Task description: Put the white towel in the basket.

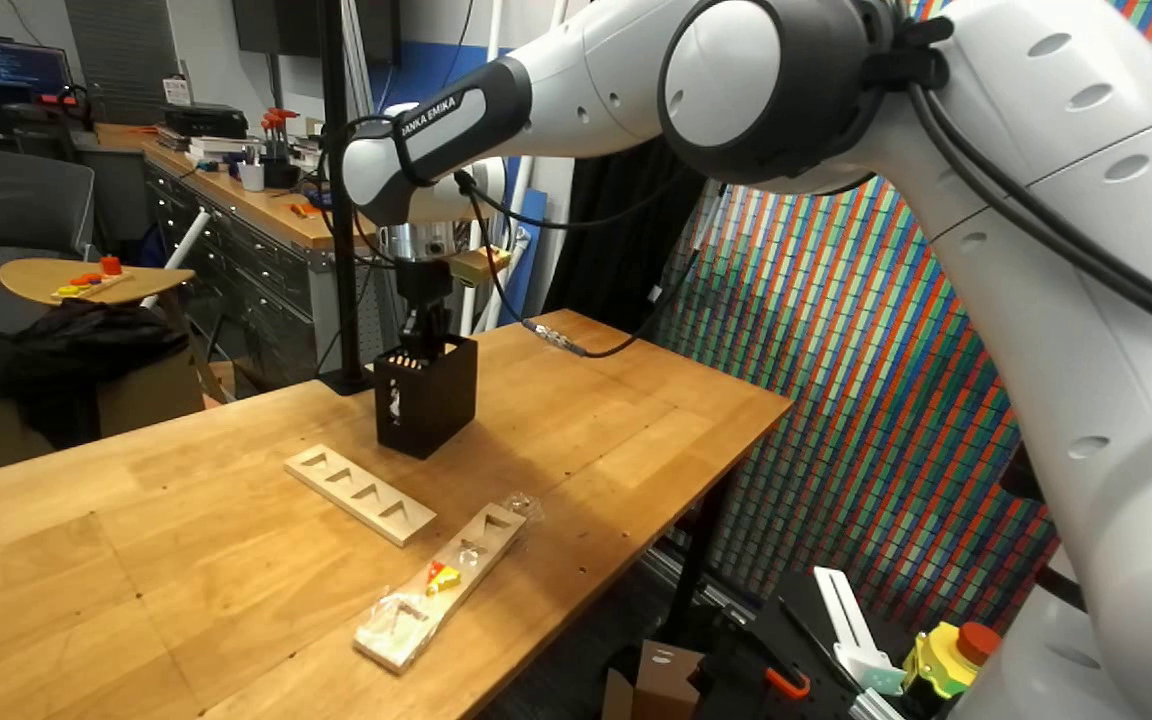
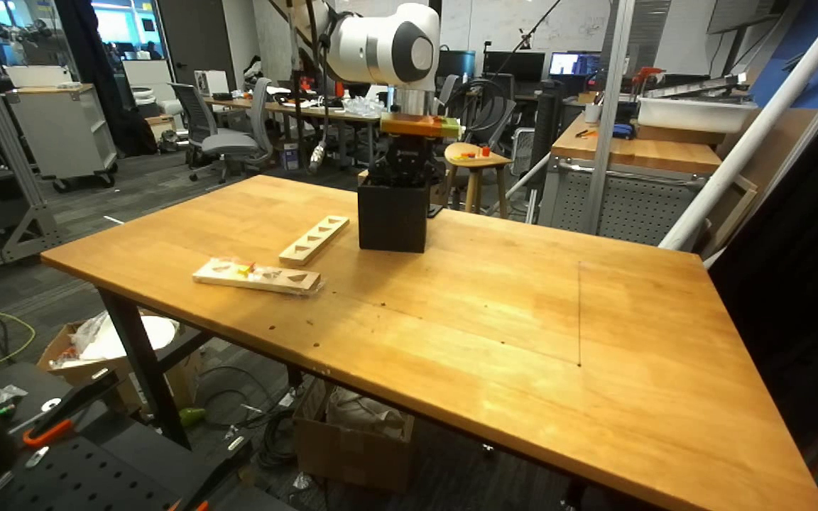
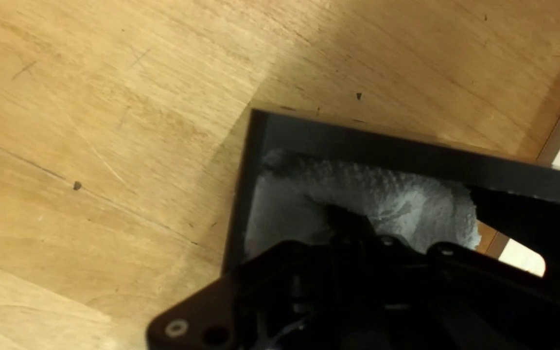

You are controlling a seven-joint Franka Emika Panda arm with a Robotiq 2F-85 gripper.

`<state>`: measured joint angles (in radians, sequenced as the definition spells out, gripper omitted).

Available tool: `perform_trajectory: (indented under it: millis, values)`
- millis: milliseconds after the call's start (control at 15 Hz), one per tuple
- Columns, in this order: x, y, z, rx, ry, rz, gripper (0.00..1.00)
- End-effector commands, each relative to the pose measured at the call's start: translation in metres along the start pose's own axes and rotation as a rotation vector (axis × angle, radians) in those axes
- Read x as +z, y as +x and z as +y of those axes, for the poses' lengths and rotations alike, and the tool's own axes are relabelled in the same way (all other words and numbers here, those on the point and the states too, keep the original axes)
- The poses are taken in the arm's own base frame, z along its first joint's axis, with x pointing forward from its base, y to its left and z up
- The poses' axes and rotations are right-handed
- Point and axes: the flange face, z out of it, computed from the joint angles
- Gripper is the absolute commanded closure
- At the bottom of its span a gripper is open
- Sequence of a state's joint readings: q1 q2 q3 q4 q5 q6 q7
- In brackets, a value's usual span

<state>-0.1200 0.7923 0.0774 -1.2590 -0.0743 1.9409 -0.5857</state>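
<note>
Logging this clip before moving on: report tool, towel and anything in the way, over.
Tool reaches into black basket; grip too dark to read. White towel inside basket. Two wooden boards apart from basket, likely not in the way.

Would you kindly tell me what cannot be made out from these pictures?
Gripper: in the wrist view, dark, merging shapes leave unclear whether it grips the white towel; in an exterior view, the black basket hides its lower end.
Towel: in the wrist view, the gripper covers part of it.
Basket: its rim is cut off by the wrist view's right edge.
Text on the dark monitor: too small to read in an exterior view.
</note>
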Motion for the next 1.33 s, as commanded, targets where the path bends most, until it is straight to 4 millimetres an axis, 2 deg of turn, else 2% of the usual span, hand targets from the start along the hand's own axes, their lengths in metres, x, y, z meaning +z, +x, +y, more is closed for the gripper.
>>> perform_trajectory:
  millis: [0,533,800,1000,1267]
  values:
    - [0.013,0.009,0.003,-0.025,0.027,0.01,1.0]
    - [0.031,0.013,-0.001,-0.028,0.06,0.017,1.0]
    - [0.053,0.019,-0.011,-0.033,0.113,0.016,1.0]
    - [0.081,0.026,-0.022,-0.043,0.184,0.021,1.0]
    - [0.086,0.023,-0.024,-0.037,0.236,0.035,1.0]
